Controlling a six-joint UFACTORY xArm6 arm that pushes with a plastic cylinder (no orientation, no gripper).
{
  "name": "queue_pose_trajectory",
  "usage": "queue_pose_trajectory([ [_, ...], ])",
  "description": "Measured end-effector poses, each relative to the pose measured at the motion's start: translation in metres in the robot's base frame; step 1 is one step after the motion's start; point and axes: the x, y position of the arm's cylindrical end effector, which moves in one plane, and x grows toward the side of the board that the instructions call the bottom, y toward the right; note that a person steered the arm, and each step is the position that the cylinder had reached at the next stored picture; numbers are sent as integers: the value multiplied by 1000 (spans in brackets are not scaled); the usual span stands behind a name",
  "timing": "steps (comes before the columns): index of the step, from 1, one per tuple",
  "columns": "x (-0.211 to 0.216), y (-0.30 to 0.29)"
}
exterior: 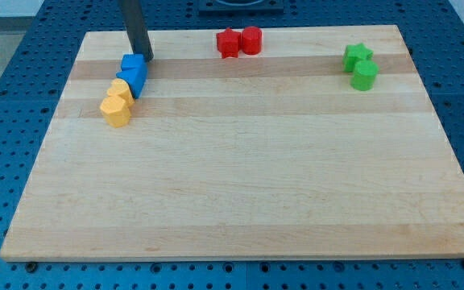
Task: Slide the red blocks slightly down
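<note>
Camera view, single frame, contents listed from the task's items outward.

Red blocks: two, touching side by side at the far edge of the wooden board (240,185), slightly left of centre. The left one is a red star-like block (228,43); the right one is a red rounded block (251,39), its exact shape hard to settle. Both sit very near the far rim, with open wood on their near side.

Rod: dark, straight, entering from the far left. The tip (147,59) rests at the far right corner of the upper blue block (132,64), touching it or just beside it; which cannot be told. It is well apart from the red pair, to their left. There are no fingers on this rig, so no opening or hold to report.

Blue blocks: two, stacked diagonally in plan, the lower blue block (134,80) touching the upper.

Yellow blocks: two, a yellow heart-like block (122,91) against the blue, and a yellow hexagonal block (116,110) nearest the viewer.

Green blocks: a green star (358,55) and a green cylinder (365,76), touching, far right.

Risks, as judged: the tip must reach the narrow strip behind the reds; going straight across could knock the star sideways. An off-centre push may turn one red block and leave the other behind. Leaving its present spot carelessly could drag the blue chain.
</note>
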Motion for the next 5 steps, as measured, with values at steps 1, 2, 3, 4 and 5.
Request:
queue_pose_trajectory([
  [1, -25, 4],
  [2, -43, 31],
  [3, -48, 73],
  [4, -60, 109],
  [5, -63, 101],
])
